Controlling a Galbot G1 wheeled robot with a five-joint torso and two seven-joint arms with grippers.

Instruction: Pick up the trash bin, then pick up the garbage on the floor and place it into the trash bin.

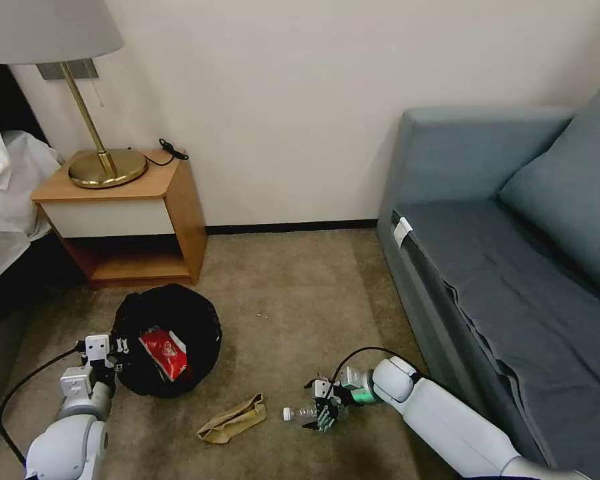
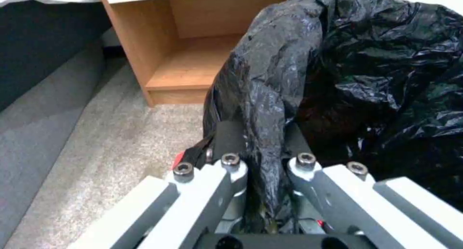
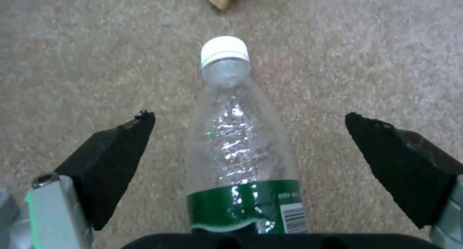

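The trash bin [image 1: 170, 320], lined with a crinkled black bag [image 2: 338, 60], is at the lower left with a red snack packet [image 1: 167, 353] inside. My left gripper [image 1: 103, 353] is shut on its rim, the bag pinched between the fingers [image 2: 229, 140]. A clear bottle [image 1: 299, 414] with a green label and white cap [image 3: 225, 50] lies on the carpet. My right gripper [image 1: 323, 417] is open around it, a black pad [image 3: 115, 158] on each side, not touching. A crumpled tan paper bag [image 1: 233, 419] lies left of the bottle.
A wooden nightstand [image 1: 130, 213] with a brass lamp [image 1: 107, 163] stands behind the bin against the wall. A bed [image 1: 7, 200] lies at the far left. A blue-grey sofa [image 1: 513, 267] runs along the right. Bare carpet [image 1: 293, 293] spreads between them.
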